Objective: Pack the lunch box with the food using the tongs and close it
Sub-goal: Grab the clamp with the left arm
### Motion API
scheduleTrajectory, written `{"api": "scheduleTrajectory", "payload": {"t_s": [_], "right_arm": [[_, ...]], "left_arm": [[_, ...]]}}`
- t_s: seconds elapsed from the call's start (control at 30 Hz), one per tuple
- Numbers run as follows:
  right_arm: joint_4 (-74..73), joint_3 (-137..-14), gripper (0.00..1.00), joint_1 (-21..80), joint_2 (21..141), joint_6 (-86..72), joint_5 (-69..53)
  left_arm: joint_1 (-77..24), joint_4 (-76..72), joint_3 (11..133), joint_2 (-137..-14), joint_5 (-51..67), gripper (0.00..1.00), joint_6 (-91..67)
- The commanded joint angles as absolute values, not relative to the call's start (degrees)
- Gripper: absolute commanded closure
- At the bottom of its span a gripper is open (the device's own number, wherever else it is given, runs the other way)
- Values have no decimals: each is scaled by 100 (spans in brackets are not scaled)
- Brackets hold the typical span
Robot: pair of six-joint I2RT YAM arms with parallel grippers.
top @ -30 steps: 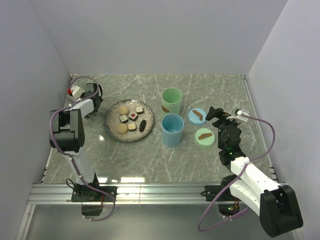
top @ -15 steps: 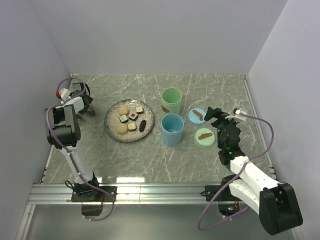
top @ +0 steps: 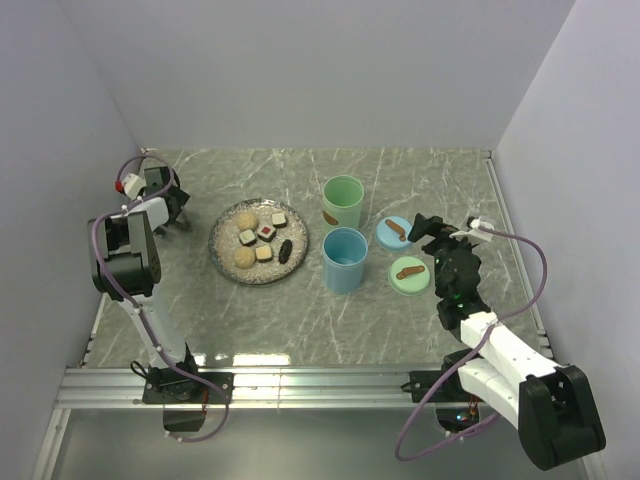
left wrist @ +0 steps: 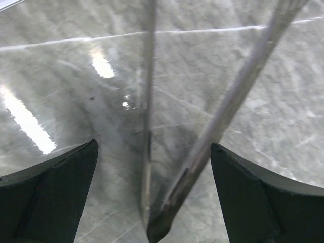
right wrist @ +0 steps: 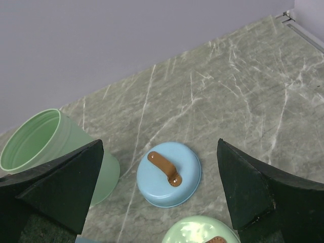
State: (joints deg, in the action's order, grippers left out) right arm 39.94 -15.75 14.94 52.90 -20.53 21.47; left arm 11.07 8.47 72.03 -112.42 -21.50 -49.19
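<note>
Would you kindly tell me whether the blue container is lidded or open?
Open. The blue container stands upright with its mouth uncovered, and the blue lid lies apart from it, handle up.

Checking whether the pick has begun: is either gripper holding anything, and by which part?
Nothing is held. The left gripper stands open astride the tongs, its fingers clear of both arms; the right gripper is open and empty.
</note>
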Motion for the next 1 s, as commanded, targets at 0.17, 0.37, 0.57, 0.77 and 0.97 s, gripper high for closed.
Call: {"api": "scheduleTrajectory", "payload": {"t_s": [0.17,0.37,0.57,0.77,0.97], "right_arm": [[4201,-1767,0,1459,5326,-1995,2127],[4192,-1811,0,1459,5431,-1986,2092],[4184,-1802,0,1459,5388,-1986,2100],[4227,-1775,0,1450,5405,-1995,2074],[4192,-1811,0,1441,5441,-1995,2030]], "left_arm": [[1099,457,7471,-11215,-1723,1,-4650],[1107,1142,8216,-11706,-1670,1,-4667],[1107,1836,8885,-12216,-1530,0,-4676],[1107,1811,8684,-12173,-1556,0,-4658],[1151,1969,8824,-12419,-1266,3,-4544]]}}
